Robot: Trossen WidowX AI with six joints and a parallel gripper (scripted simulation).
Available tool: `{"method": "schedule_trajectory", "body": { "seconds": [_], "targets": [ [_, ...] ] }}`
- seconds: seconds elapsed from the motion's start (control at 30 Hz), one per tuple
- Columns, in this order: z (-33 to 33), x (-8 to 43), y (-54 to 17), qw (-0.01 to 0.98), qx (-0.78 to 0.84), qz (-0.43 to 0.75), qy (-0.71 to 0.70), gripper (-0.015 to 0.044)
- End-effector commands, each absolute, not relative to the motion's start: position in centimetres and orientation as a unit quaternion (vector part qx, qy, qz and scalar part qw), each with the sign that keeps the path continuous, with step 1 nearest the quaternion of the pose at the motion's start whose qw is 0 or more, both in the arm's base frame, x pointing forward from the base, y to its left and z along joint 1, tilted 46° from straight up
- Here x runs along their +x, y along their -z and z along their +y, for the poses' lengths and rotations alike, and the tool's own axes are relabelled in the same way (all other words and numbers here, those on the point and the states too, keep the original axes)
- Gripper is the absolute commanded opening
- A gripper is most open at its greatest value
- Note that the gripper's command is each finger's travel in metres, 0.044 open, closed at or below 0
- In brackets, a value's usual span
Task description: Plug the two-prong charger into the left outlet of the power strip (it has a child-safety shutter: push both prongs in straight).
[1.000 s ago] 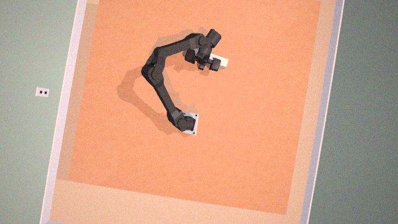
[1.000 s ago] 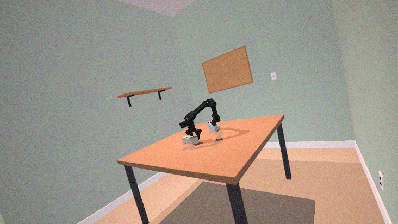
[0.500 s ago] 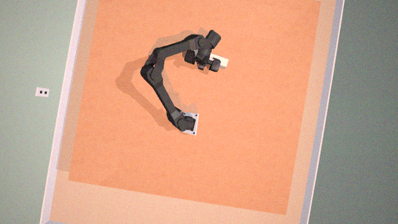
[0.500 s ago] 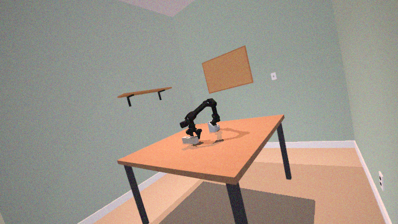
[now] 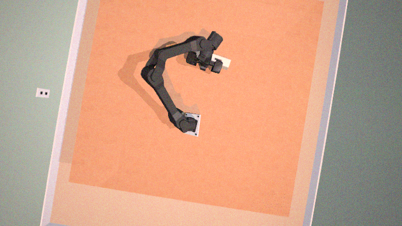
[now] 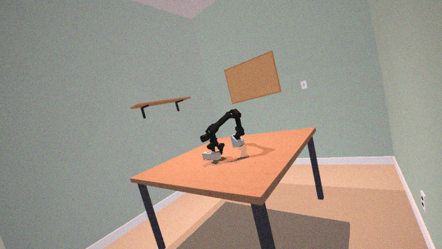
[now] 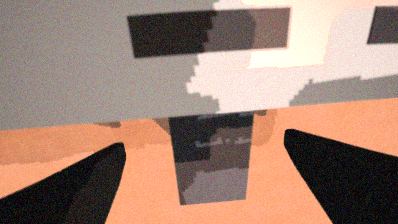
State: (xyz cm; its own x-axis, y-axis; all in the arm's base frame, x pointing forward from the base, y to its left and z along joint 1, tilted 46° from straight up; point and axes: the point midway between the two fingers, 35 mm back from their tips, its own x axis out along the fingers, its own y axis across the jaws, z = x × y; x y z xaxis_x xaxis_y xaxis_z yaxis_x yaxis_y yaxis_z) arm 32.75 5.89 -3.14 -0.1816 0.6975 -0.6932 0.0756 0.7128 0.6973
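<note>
The white power strip (image 5: 227, 62) (image 6: 210, 156) (image 7: 90, 85) lies on the table, partly under the arm in the top view. In the wrist view its near face fills the top, with one long dark slot at the middle and part of another at the right edge. The dark grey charger (image 7: 215, 172) stands with its far end at the strip's near edge, roughly below the middle slot. Its prongs are not visible, so how deep they sit cannot be told. My gripper (image 5: 204, 64) (image 6: 217, 151) (image 7: 205, 143) is open, its black fingers apart on either side of the charger, with gaps.
The arm's pale base plate (image 5: 197, 131) is bolted to the orange table (image 5: 239, 168) (image 6: 185, 177). A shelf (image 6: 160, 101), a cork board (image 6: 253, 77) and a wall socket (image 5: 42, 92) (image 6: 422, 200) are away from the arm. Shadows fall across the strip and charger.
</note>
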Motion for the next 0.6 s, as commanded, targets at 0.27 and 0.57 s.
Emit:
{"method": "schedule_trajectory", "body": {
  "seconds": [0.27, 0.57],
  "targets": [
    [5.9, 32.3, 3.1, 0.583, 0.269, 0.718, -0.270, 0.0440],
    [5.9, 31.5, 3.0, 0.583, 0.269, 0.718, -0.270, 0.0440]
  ]
}}
